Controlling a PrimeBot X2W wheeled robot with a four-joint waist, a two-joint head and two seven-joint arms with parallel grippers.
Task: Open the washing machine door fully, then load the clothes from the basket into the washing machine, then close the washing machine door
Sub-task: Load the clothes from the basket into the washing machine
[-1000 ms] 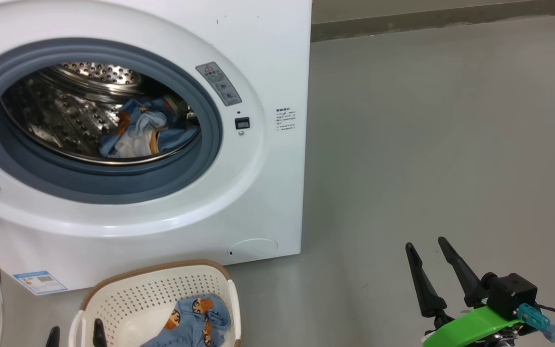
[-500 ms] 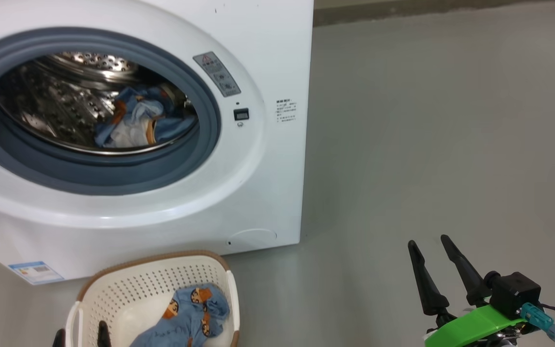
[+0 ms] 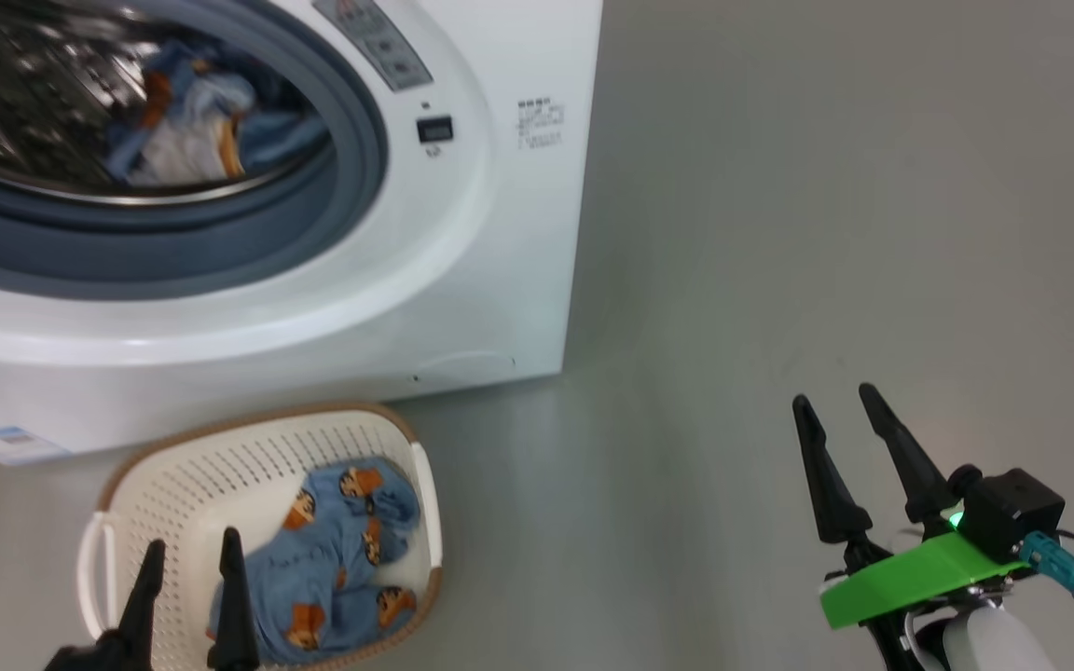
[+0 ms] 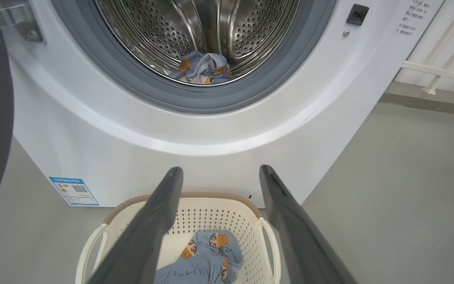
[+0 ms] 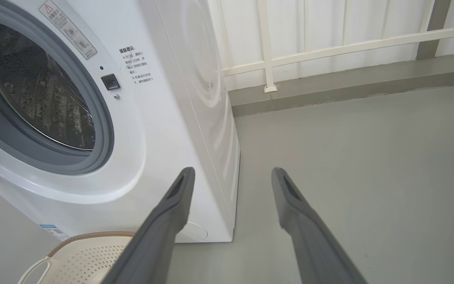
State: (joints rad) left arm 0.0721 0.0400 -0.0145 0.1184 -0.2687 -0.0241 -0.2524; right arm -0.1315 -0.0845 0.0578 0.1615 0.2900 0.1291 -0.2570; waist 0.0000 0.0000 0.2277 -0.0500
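Clothes (image 3: 337, 559) by the right wall of the basket (image 3: 248, 452), just ahead-right of the left gripper (image 3: 193, 539), jaws apart; long axis probably near-to-far; right gripper (image 3: 832, 394), also spread, well apart.

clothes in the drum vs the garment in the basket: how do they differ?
Place: the drum clothes lie inside the washing machine; the basket garment lies in the basket on the floor.
Shape: the drum clothes are bunched; the basket garment is loosely crumpled.
Colour: the drum clothes mix blue with cream; the basket garment shows no cream.
Both carry orange prints.
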